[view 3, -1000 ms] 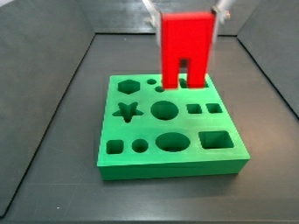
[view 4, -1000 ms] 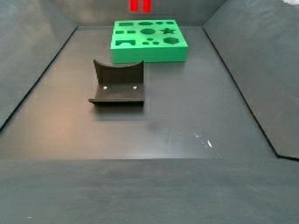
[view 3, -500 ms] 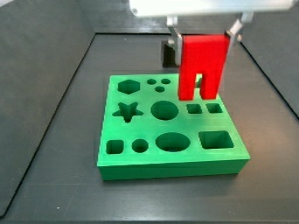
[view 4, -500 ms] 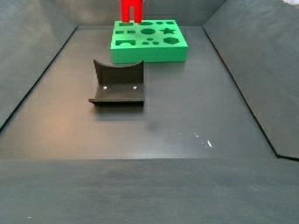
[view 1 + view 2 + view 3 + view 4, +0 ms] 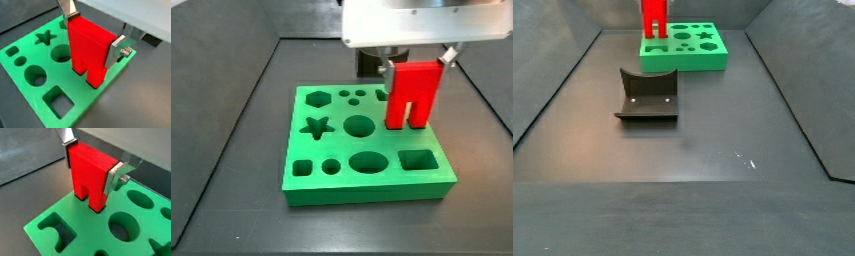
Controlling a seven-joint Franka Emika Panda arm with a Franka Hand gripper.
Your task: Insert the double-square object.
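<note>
The double-square object [image 5: 412, 92] is a bright red block with two square legs. My gripper [image 5: 417, 62] is shut on its upper body and holds it upright over the green board [image 5: 372, 188], at its far right part. Both wrist views show the silver fingers [image 5: 121, 47] [image 5: 118, 176] clamped on the red block's [image 5: 87, 45] [image 5: 90, 175] sides, with the gripper [image 5: 93, 31] [image 5: 93, 162] above it. The leg tips reach the board's [image 5: 83, 92] [image 5: 87, 220] surface at two small square holes. How deep they sit I cannot tell. In a side view the block [image 5: 653, 18] stands at the middle of the board's [image 5: 683, 62] left edge.
The dark fixture [image 5: 647, 95] with a curved back stands on the floor in front of the board. The board has other holes: a star [image 5: 318, 127], circles, an oval and a large square [image 5: 416, 159]. Dark sloping walls surround the floor.
The gripper has come down with the red block. The legs, which hung above the board, now meet it at the two small square holes.
</note>
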